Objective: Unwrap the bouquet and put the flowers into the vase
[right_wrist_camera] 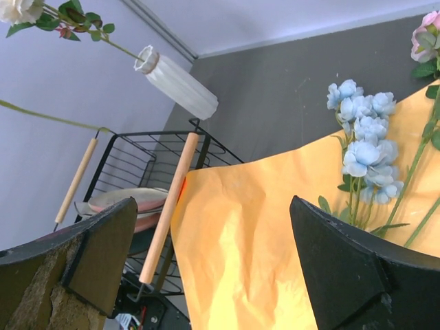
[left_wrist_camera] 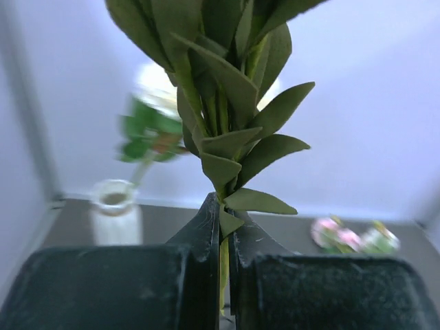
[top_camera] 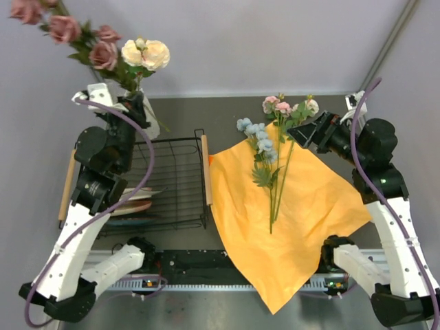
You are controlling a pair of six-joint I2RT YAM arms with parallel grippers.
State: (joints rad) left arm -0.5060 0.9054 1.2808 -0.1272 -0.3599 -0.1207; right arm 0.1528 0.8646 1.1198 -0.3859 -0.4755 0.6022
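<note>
Spreading over the dark bench (top_camera: pixel 227 110), the unfolded orange paper (top_camera: pixel 295 220) lies beside the black wire rack (top_camera: pixel 175 185). The white vase (right_wrist_camera: pixel 177 86) stands just beyond the rack, holding cream roses (top_camera: pixel 146 53). Blue and pink flowers (top_camera: pixel 260 137) lie on the paper's far part. The left tool (left_wrist_camera: pixel 221 234) is clenched on a leafy stem (left_wrist_camera: pixel 223 137). The right tool (right_wrist_camera: pixel 213 206) hangs released above the paper.

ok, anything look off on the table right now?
Only the orange wrap: it lies spread and creased, its near corner draped over the rail by the arm bases. Blue and pink flowers lie loose on it. The vase stands upright with a cream rose in it; the left pincer is shut on leafy stems.
</note>
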